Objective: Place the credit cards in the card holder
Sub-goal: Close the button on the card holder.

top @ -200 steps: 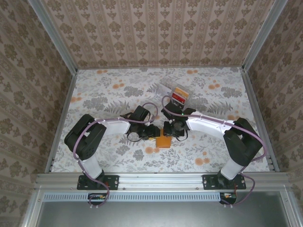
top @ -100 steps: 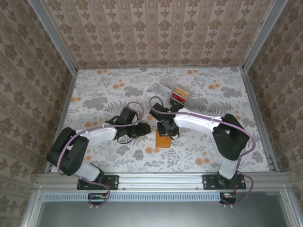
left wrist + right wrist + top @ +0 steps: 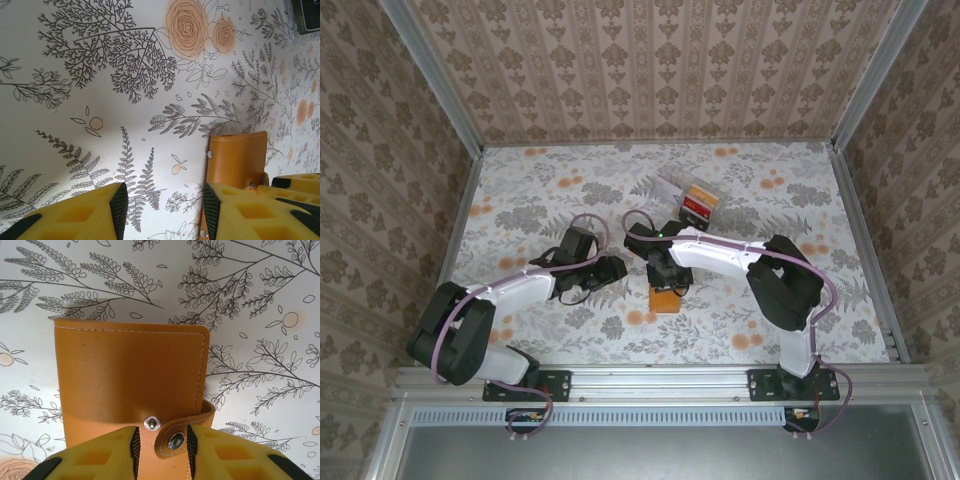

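Right wrist view: the snap tab [image 3: 176, 441] of the closed card holder [image 3: 130, 375] is flanked by the narrowly parted right gripper [image 3: 161, 440] — whether it is gripped cannot be told. The left gripper [image 3: 165, 205] is held about half open, empty; credit cards [image 3: 698, 201] are kept in the clear box [image 3: 676, 183].

One high overview, two close wrist views.
You look down from above and behind the arm bases [image 3: 525, 383] over the whole table [image 3: 570, 190]. Your right wrist camera peers past the right gripper [image 3: 161, 445] straight down at the card holder [image 3: 130, 375], very near; your left wrist camera skims past the left gripper [image 3: 162, 210] across the table, sharing that holder.
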`<state>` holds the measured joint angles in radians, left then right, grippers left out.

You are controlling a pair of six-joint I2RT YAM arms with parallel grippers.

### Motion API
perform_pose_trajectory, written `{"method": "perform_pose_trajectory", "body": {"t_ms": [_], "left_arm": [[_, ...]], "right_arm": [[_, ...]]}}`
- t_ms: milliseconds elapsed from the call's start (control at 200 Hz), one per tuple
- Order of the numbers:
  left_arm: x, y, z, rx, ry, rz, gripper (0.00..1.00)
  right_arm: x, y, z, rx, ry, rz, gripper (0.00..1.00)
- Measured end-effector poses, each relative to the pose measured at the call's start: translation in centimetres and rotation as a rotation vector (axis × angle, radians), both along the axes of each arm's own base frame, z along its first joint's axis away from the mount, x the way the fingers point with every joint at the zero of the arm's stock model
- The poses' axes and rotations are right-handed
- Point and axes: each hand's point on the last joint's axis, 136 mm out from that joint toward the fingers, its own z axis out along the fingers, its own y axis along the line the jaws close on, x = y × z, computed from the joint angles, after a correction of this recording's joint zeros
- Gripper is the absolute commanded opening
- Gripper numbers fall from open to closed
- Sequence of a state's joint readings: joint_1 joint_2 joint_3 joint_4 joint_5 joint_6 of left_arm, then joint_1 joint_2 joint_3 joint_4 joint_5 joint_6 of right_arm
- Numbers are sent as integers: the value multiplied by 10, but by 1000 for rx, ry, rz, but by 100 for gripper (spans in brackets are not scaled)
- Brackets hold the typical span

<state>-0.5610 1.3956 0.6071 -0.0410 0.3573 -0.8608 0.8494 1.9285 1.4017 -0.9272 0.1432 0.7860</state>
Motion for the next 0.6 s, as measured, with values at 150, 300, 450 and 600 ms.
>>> {"method": "perform_pose_trajectory", "body": {"t_ms": [150,300,450,600], "left_arm": [[-1,1,-1,2,3,-1,47],[-1,1,-1,2,4,0,47],[-1,1,-1,2,4,-1,47],[-2,0,-3,1,10,-4,47]], "right_arm": [[-1,-5,-1,-23,2,-2,18],[0,-8,0,-38,-6,-3,17],[1,-8,0,-42,-10,-4,10],[1,-9,1,-43,-15,-3,5]]}}
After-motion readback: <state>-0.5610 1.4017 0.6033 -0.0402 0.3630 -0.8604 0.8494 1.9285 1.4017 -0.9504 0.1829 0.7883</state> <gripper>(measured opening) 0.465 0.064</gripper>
